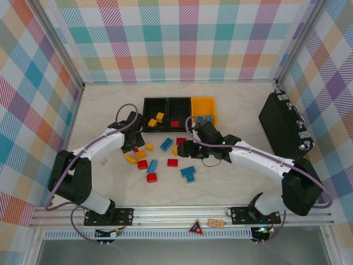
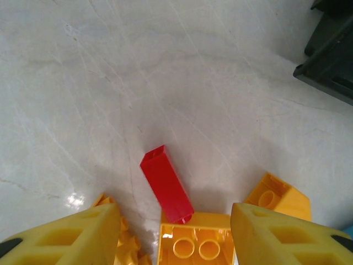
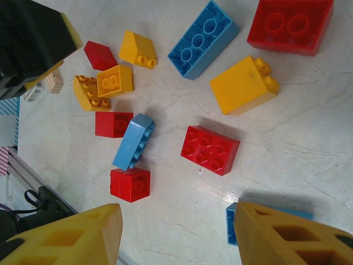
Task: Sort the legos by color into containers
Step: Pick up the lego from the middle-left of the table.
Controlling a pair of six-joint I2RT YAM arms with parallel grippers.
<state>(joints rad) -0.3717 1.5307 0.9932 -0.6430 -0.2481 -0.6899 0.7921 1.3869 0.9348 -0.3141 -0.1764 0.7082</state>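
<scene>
Loose legos in red, blue and yellow lie in a cluster mid-table [image 1: 160, 160]. Behind them stand the containers: a black bin [image 1: 156, 105] with yellow bricks, a black bin [image 1: 179, 106] with a red one, and a yellow bin [image 1: 203, 105] with blue ones. My left gripper [image 1: 134, 144] [image 2: 175, 237] is low and open, astride an upside-down yellow brick [image 2: 196, 240] with a gap on its left. A red brick [image 2: 165, 185] leans on that brick. My right gripper [image 1: 185, 148] [image 3: 176, 237] hovers open over bare table, a red brick [image 3: 210, 149] ahead and a blue one [image 3: 230, 223] by its right finger.
A large black hard case [image 1: 284, 124] stands at the right wall. A small card [image 1: 103, 160] lies left of the pile. Checked walls close in the table on three sides, and a metal rail [image 1: 182, 212] runs along the front edge.
</scene>
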